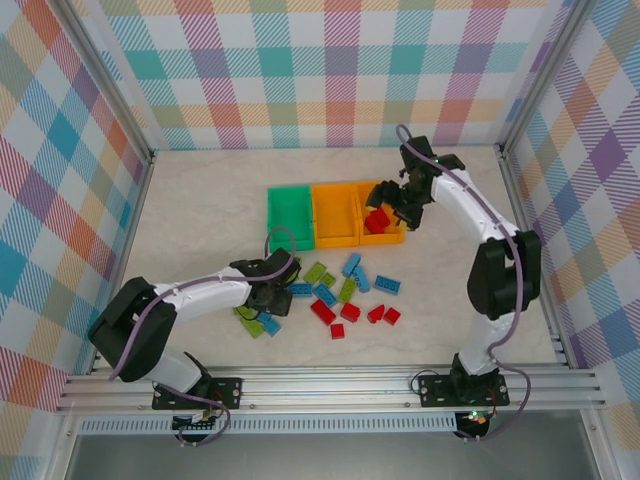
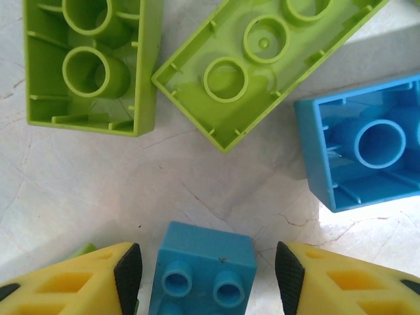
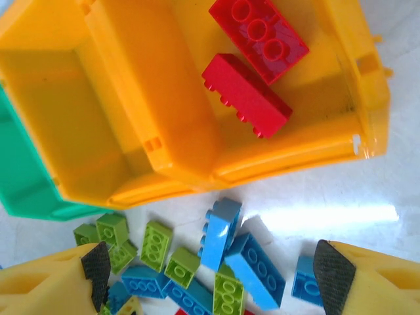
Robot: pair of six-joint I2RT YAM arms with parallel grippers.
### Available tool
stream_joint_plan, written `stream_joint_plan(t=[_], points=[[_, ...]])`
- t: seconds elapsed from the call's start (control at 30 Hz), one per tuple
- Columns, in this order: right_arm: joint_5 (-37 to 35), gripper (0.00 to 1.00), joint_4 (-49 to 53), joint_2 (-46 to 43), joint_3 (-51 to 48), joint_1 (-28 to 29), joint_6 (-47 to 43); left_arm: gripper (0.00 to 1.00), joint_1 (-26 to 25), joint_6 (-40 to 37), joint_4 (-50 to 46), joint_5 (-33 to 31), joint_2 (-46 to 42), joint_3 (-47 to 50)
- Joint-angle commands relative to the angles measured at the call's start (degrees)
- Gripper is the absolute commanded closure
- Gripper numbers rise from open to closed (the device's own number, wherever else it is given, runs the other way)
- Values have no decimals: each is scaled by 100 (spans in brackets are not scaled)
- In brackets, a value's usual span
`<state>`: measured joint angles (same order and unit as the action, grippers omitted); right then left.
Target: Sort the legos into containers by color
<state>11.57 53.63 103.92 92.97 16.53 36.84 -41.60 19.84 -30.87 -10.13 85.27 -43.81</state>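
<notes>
Red, blue and lime legos (image 1: 345,295) lie scattered on the table in front of three bins in a row: green (image 1: 289,215), orange (image 1: 335,215), orange (image 1: 391,236). The right orange bin (image 3: 341,79) holds two red bricks (image 3: 246,95). My right gripper (image 1: 400,205) hovers over that bin, open and empty (image 3: 215,275). My left gripper (image 1: 272,300) is low over the left end of the pile. It is open, with a blue brick (image 2: 202,269) between its pads (image 2: 128,272) and a gap on each side. Two lime bricks (image 2: 262,59) lie upside down ahead.
The middle orange bin (image 3: 72,125) and the green bin (image 3: 20,177) look empty. Several red bricks (image 1: 350,312) lie at the near side of the pile. Another blue brick (image 2: 367,144) lies upside down to the right of my left fingers. Checked walls enclose the table.
</notes>
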Motion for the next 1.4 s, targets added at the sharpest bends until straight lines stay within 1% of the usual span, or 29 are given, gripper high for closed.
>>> stream_joint_plan(t=[0.0,0.17,0.3,0.47,0.6,0.7,0.77,0.9,1.03,1.13,1.23,1.37], points=[[-48,17,-172,-280,-289,27,99,47,-67,-74,-24,-61,112,-118],[-127,16,-197,-475,-513,33,128,62,-67,-85,-104,-99,233,-220],[-155,16,-221,-497,-552,28,140,70,-59,-28,-121,-149,186,-219],[-129,16,-274,-491,-601,30,174,73,-58,55,-192,-419,-124,-323],[-221,17,-303,-521,-722,89,15,75,5,144,-436,-780,-344,-649],[-498,18,-128,-529,-841,253,-217,75,166,154,-595,-1161,-546,-1010],[-632,18,-29,-511,-989,401,-291,74,421,61,-582,-1211,-594,-1334],[-863,18,-18,-469,-1325,768,-459,73,1010,-124,-479,-677,-212,-2161],[-1148,18,-45,-483,-1662,957,-606,73,1405,-154,-572,2,647,-3299],[-1320,19,32,-511,-1914,958,-593,73,1542,-155,-810,461,1414,-4272],[-1227,19,36,-499,-2137,957,-505,73,1582,-148,-1152,722,2208,-5166],[-1175,19,-282,-687,-2507,959,-608,73,1628,53,-1222,921,2896,-5739]])
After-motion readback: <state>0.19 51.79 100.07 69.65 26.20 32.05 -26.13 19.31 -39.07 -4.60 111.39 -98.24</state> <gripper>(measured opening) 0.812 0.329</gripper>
